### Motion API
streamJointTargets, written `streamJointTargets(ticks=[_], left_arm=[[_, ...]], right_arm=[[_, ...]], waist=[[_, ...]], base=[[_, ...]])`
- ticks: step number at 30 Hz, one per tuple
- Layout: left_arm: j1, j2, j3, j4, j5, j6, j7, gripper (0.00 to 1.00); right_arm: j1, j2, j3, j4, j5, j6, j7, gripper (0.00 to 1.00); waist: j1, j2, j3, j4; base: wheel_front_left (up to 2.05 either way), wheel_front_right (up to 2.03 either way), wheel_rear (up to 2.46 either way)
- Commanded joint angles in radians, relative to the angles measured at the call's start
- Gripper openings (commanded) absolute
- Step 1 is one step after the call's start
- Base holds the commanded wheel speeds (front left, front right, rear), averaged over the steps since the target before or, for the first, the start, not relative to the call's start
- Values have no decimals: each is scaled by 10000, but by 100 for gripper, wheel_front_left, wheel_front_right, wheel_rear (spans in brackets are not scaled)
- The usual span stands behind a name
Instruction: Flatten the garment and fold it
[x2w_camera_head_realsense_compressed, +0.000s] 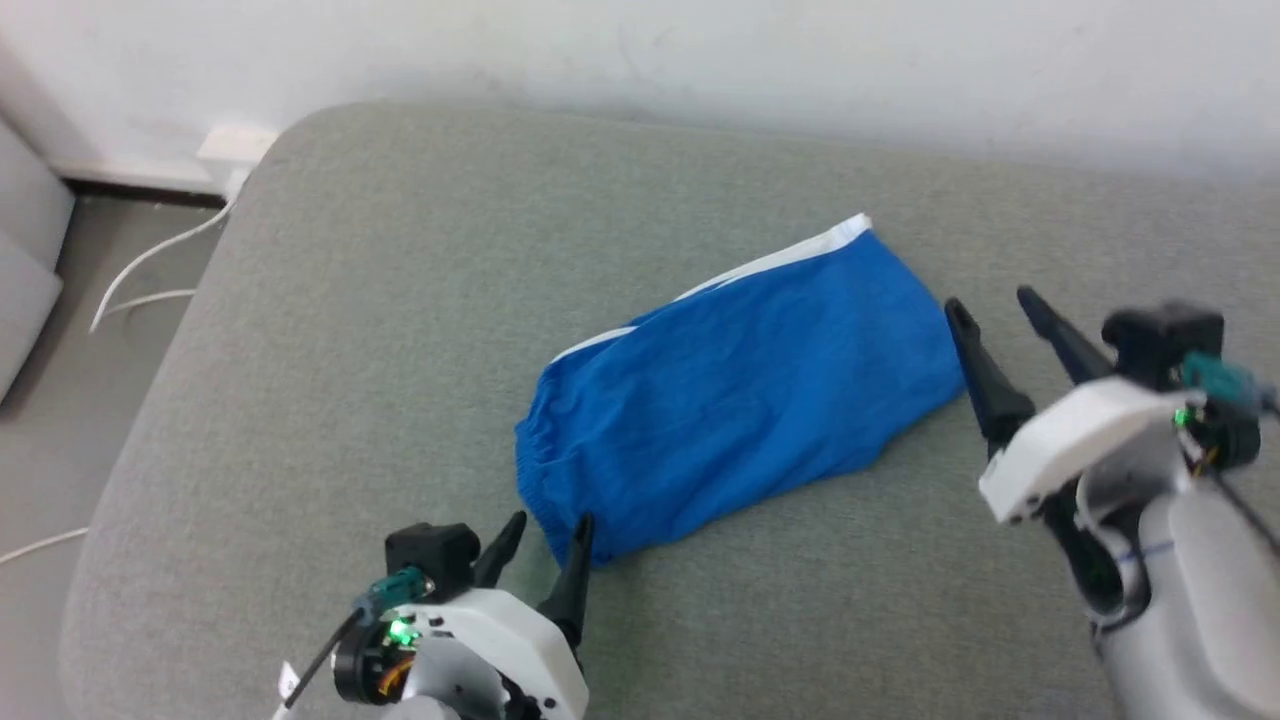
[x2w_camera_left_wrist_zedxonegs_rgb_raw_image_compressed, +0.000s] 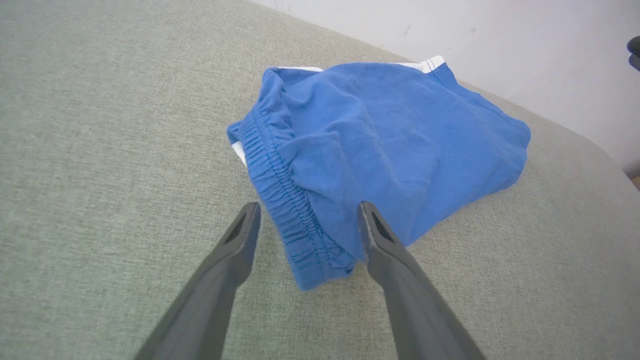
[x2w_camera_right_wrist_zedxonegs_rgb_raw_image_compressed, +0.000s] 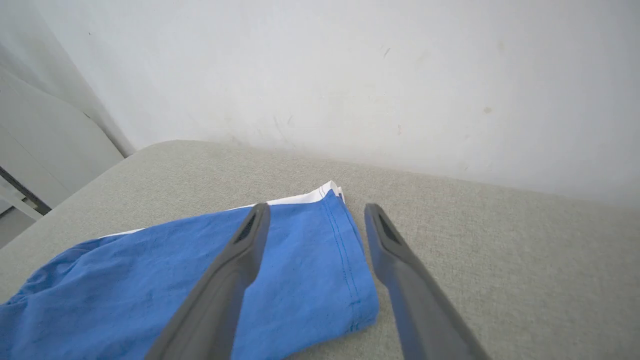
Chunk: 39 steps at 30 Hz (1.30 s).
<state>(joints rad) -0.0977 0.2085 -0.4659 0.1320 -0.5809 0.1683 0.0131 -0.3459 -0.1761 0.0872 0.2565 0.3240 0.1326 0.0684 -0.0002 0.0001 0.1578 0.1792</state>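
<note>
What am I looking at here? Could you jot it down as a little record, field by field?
Surface: grey fabric cushion against a white wall
Garment: blue shorts, lying loose and wrinkled, not held
Trim: white band along the far edge
Left jaws: open, at the elastic waist end
Right jaws: open, at the hem end
Floor: white cables at left

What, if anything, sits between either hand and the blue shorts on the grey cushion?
Nothing visible. The royal-blue thin-fabric shorts lie alone on the grey-green woven cushion. The open left hand has a finger on either side of the gathered waistband corner. The open right hand sits at the hemmed leg end.
</note>
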Motion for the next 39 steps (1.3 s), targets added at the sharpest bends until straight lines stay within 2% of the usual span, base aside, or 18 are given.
streamJointTargets(ticks=[1,5,10,14,16,20,24,30,37,38,39], left_arm=[[-18,-86,-2,114,-108,13,14,100],[-326,-333,72,833,-247,203,178,100],[-667,-656,232,1752,-482,664,645,100],[-815,-797,-16,2163,-763,438,1350,100],[-866,-803,-143,2215,-837,249,1543,0],[-989,-805,-297,2173,-853,47,1645,0],[-1184,-835,-357,2134,-831,-85,1540,0],[-1409,-931,-430,2129,-825,-197,1358,0],[-1572,-1010,-481,2199,-850,-254,1214,0],[-1587,-1015,-483,2206,-857,-258,1198,0],[-1603,-1017,-476,2203,-858,-257,1167,0]], right_arm=[[237,200,-141,-201,-134,-19,-55,100],[1074,865,-854,-1078,-772,-19,-32,100],[1527,1175,-1063,-1609,-1248,-19,12,100],[1572,1243,-1176,-1650,-1478,-19,48,100],[1432,1251,-1222,-1509,-1503,-19,5,100],[812,1255,-1468,-803,-1804,-19,-157,100],[-101,1257,-1535,431,-2175,-19,91,100],[-1415,1257,-1844,2425,-2615,-19,1955,100],[-2283,1258,-2009,3459,-3172,-19,4501,99],[-2344,1258,-1957,3483,-3164,-19,4786,52],[-2392,1258,-1929,3475,-3097,-19,4992,32]], waist=[[2,-1,-135,-180],[2,-1,-60,-282],[2,-1,69,-400],[2,-1,213,-440],[2,-1,306,-439],[2,-1,537,-315],[2,-1,746,-96],[2,-1,984,206],[2,-1,1120,338],[2,-1,1130,340],[2,-1,1141,335]], base=[[0,0,0],[0,0,0],[0,0,0],[0,0,0],[0,0,0],[0,0,0],[0,0,0],[0,0,0],[0,0,0],[0,0,0],[0,0,0]])
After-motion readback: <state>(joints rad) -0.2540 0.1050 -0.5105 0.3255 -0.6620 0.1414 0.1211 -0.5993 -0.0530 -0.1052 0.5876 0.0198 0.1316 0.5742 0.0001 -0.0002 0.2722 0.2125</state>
